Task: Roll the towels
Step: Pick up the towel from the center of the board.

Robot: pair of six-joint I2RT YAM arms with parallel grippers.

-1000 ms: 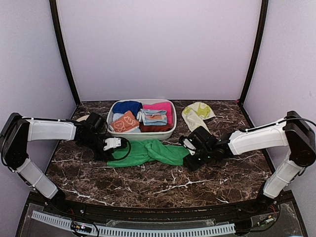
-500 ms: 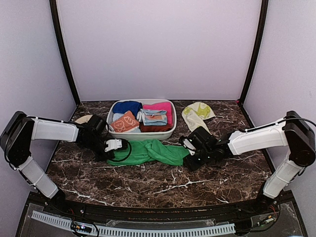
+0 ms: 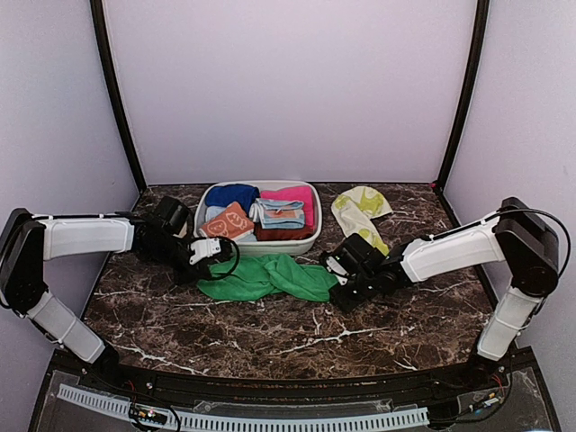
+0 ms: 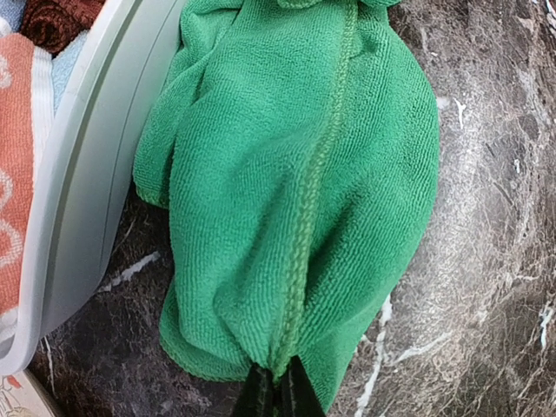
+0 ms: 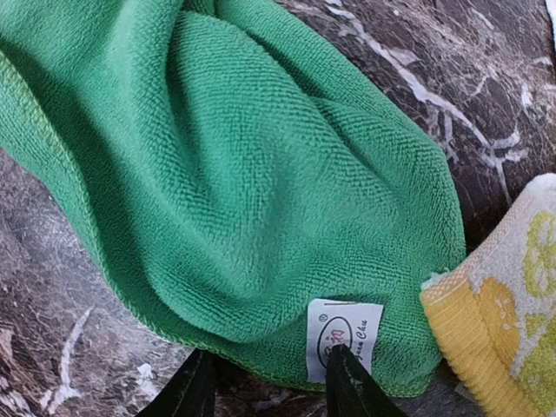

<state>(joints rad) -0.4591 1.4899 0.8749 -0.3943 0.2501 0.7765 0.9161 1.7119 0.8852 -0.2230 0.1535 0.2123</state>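
Observation:
The bright green towel (image 3: 265,277) lies bunched lengthwise on the marble in front of the basin. My left gripper (image 3: 209,256) is shut on its left end, pinching the hemmed edge (image 4: 295,287) between the closed fingertips (image 4: 276,382). At the towel's right end, my right gripper (image 3: 340,281) stands open (image 5: 269,378). One fingertip (image 5: 346,369) touches the white label (image 5: 343,339) and the other rests on the table by the hem. The cream-white towel (image 3: 360,209) with yellow-green shapes lies crumpled at the back right; its edge (image 5: 512,295) shows beside the green one.
A white basin (image 3: 261,250) behind the green towel holds blue, pink, orange and brown folded cloths; its wall (image 4: 87,174) nearly touches the towel's left end. Black frame posts stand at the back corners.
My left gripper has shut on the green towel's left end and lifted a little. The right gripper has closed a little, and the towel is about as long as before.

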